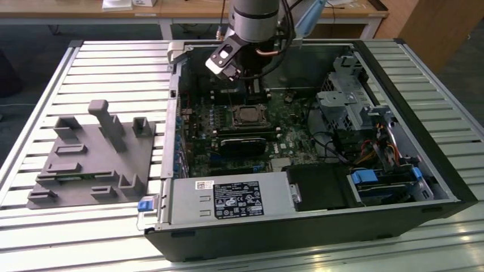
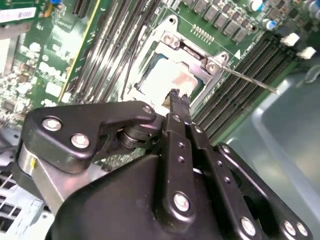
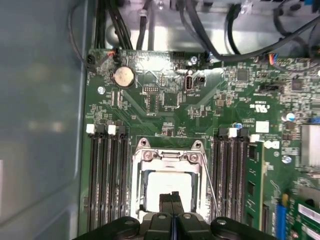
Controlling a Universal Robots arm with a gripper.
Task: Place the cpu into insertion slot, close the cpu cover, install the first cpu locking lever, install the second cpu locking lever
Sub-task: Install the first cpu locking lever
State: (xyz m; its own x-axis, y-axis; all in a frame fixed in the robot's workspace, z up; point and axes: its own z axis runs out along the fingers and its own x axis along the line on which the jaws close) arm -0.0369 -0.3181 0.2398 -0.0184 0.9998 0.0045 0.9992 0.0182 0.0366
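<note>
The cover (image 3: 167,156) is down flat, and the cpu (image 3: 152,182) sits framed in the cover's window, so placing and closing look done. The gripper (image 3: 172,196), fingers (image 3: 166,202) pressed together on nothing, hovers right over the cpu. Just beside the cover, one thin lever (image 3: 209,187) sticks out loose, so latching looks left to do.

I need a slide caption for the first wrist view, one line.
Shut gripper poised over the cpu, framed by the cpu cover; a thin lever rod runs beside them.
</note>
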